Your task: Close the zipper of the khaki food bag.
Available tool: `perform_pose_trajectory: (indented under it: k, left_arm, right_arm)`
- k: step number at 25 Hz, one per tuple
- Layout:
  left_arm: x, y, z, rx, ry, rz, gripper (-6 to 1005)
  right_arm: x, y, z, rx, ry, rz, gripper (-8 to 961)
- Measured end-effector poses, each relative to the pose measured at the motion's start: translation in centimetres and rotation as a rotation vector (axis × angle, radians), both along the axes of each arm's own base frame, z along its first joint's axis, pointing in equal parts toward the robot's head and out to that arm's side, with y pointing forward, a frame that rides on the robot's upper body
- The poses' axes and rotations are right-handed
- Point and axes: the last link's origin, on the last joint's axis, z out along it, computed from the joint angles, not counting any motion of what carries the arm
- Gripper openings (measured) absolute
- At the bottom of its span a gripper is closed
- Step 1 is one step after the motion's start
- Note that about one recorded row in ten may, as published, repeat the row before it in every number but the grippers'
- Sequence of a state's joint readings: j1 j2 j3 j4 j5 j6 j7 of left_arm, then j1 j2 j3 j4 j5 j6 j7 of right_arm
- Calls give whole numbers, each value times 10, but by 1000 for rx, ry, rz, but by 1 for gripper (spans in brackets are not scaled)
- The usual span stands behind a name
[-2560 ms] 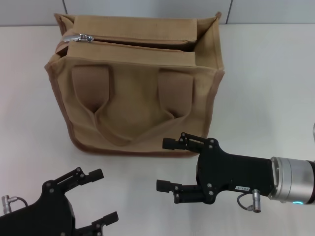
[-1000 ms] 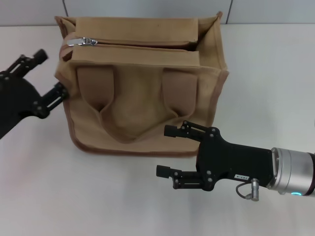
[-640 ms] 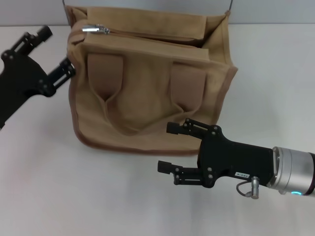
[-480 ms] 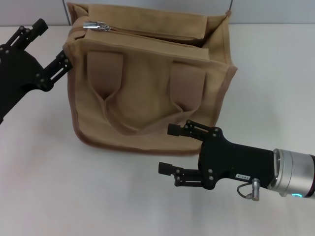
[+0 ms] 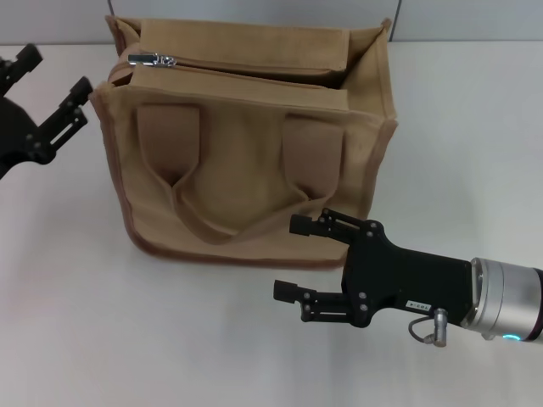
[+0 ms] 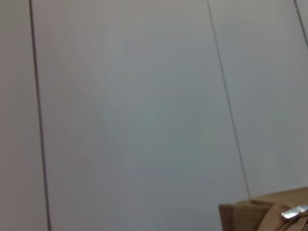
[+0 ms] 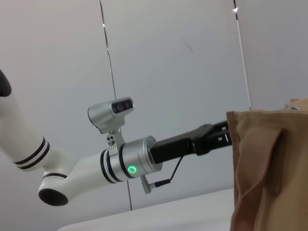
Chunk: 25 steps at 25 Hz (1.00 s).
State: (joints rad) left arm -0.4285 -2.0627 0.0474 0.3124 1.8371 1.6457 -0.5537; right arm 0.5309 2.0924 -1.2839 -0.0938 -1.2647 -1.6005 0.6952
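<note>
The khaki food bag [image 5: 246, 170] stands upright on the white table, its strap handles hanging down its front. Its zipper [image 5: 254, 69] runs across the top flaps, with the silver pull tab [image 5: 151, 60] at the bag's left end. The bag's corner and the tab [image 6: 294, 212] show in the left wrist view. My left gripper [image 5: 53, 86] is open, raised just left of the bag's top left corner, apart from it. My right gripper [image 5: 293, 259] is open and empty, low in front of the bag's right front corner. The right wrist view shows the bag's front [image 7: 269, 168].
The white table [image 5: 102, 322] lies around the bag, with a grey panelled wall [image 5: 254, 10] right behind it. My left arm [image 7: 125, 159] shows in the right wrist view, reaching to the bag's far edge.
My left gripper rose from the table's front to the bag's top left corner, nudged the bag and then drew back left. The bag has settled back. The right gripper barely moved.
</note>
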Motion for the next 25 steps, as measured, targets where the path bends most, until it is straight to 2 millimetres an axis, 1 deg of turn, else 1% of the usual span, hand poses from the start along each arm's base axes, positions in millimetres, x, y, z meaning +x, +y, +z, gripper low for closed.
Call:
perform_pose_trajectory:
  k: [4, 7, 9, 12, 16, 20, 25]
  left_arm:
    - [-11, 1, 3, -7, 21, 63, 737]
    - [-10, 1, 0, -33, 41, 54, 737]
    - [-6, 0, -4, -98, 83, 17, 737]
    - [-4, 1, -3, -131, 89, 4, 737]
    - [7, 7, -3, -195, 112, -46, 736]
    - [17, 17, -4, -199, 121, -73, 736]
    - [23, 26, -3, -165, 111, -75, 736]
  right_arm:
    - [-1, 1, 0, 1, -2, 3, 845]
    - [-1, 2, 0, 1, -2, 4, 845]
    - [-1, 2, 0, 1, -2, 5, 845]
    - [-1, 2, 0, 1, -2, 4, 845]
    - [0, 1, -1, -2, -3, -3, 845]
    - [0, 0, -1, -3, -3, -4, 846]
    - [1, -1, -1, -7, -2, -11, 846]
